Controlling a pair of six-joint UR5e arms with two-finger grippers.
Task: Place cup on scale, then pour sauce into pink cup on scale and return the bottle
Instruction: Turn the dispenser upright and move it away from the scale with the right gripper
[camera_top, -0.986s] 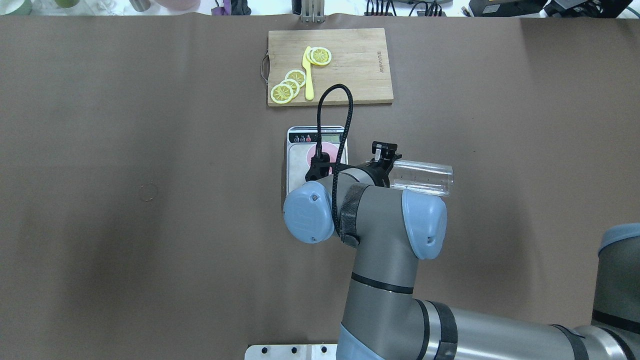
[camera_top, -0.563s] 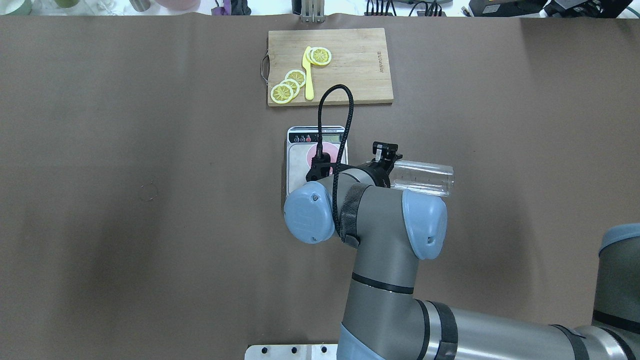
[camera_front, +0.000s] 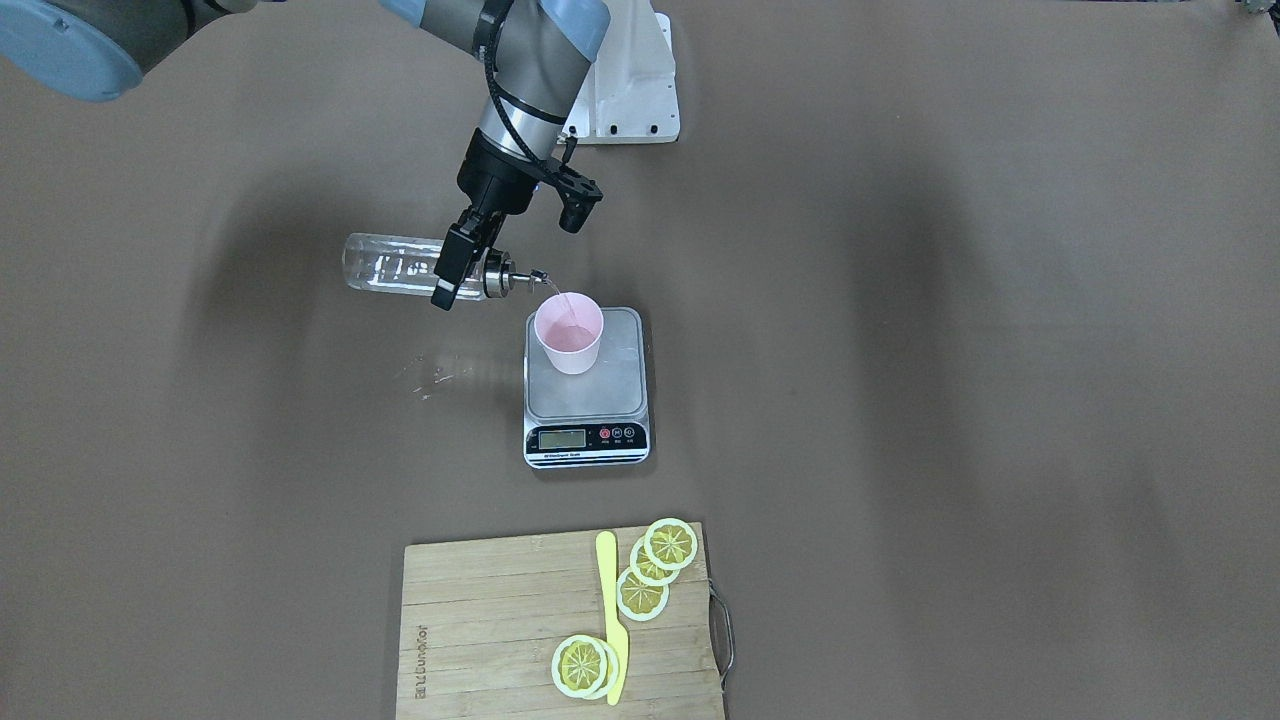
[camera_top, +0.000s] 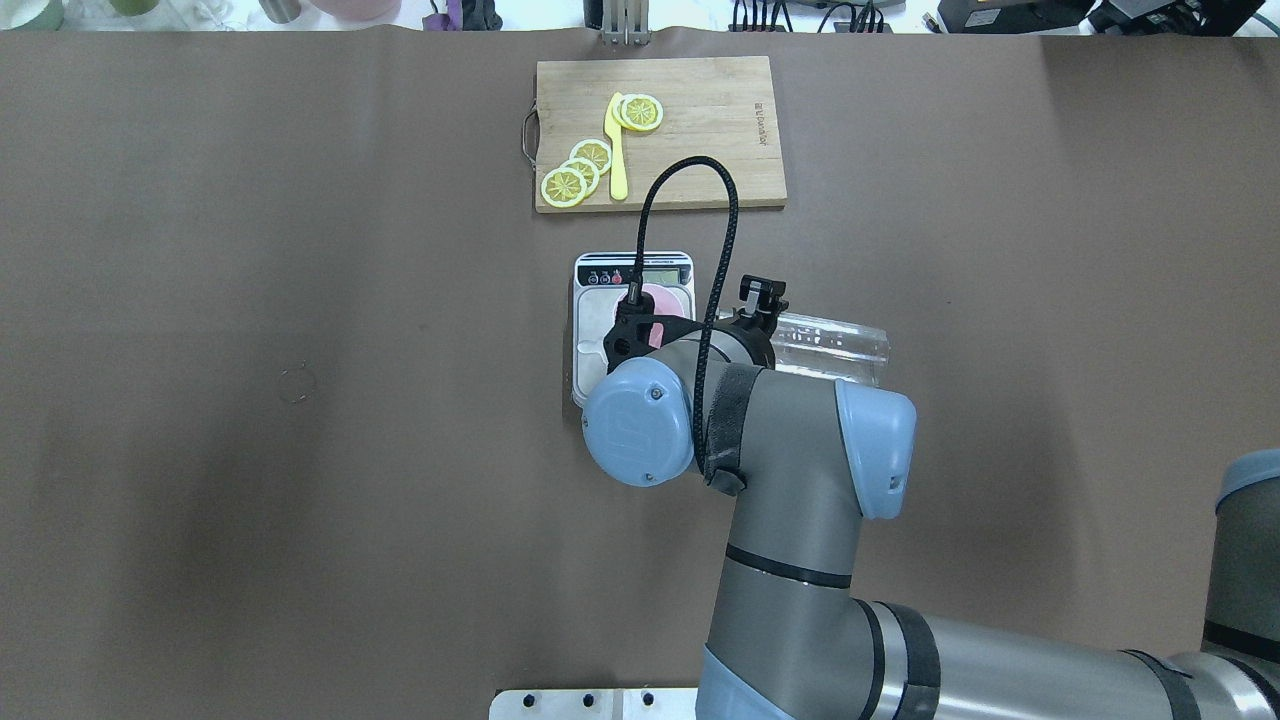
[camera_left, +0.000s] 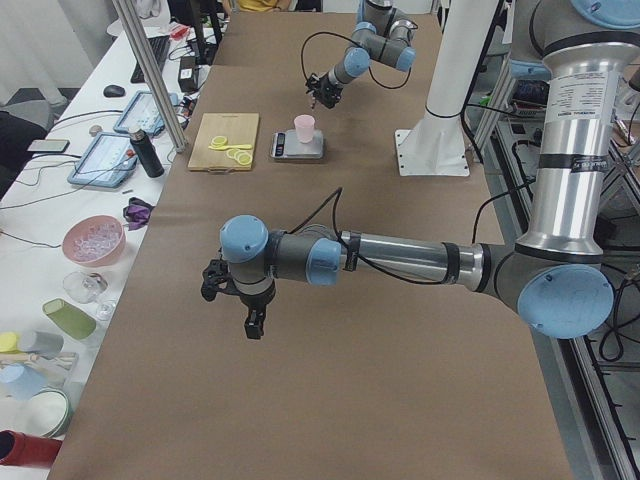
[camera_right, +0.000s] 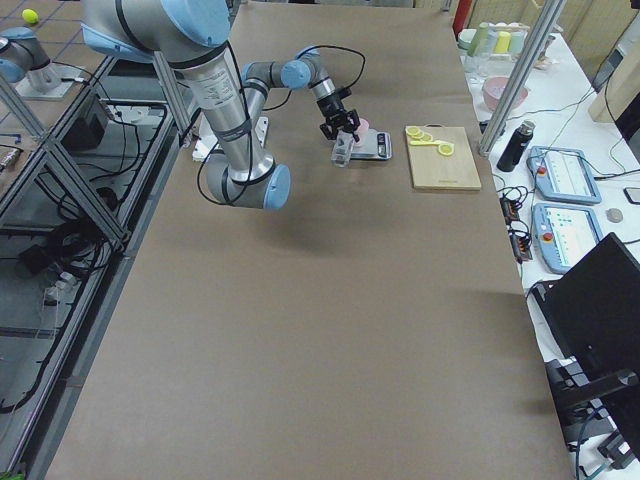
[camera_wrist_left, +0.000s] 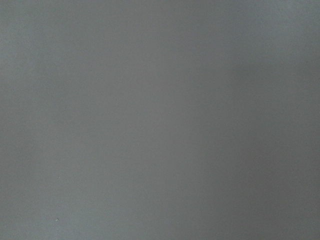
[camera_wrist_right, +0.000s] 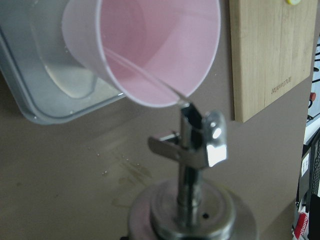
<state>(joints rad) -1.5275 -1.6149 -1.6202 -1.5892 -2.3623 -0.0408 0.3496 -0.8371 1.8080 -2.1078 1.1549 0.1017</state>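
The pink cup (camera_front: 569, 334) stands upright on the scale (camera_front: 620, 390), at the platform's rear left in the front-facing view. My right gripper (camera_front: 455, 265) is shut on the neck end of the clear glass bottle (camera_front: 390, 268) and holds it about horizontal. The silver pourer (camera_wrist_right: 192, 145) sits at the cup's rim. A thin clear stream of sauce (camera_front: 556, 293) runs into the cup (camera_wrist_right: 160, 45). In the overhead view my right arm hides most of the cup (camera_top: 660, 298) and part of the scale (camera_top: 590, 320). My left gripper (camera_left: 245, 305) hangs over bare table; I cannot tell if it is open.
A wooden cutting board (camera_front: 480, 640) with lemon slices (camera_front: 640, 590) and a yellow knife (camera_front: 610, 620) lies beyond the scale's display side. Small wet droplets (camera_front: 430, 375) mark the brown mat under the bottle. The white robot base (camera_front: 625, 90) stands behind.
My right wrist has shifted and turned. The bottle's base end has moved a little toward the scale, and the cable loop has swung to the right. Cup and scale have stayed put.
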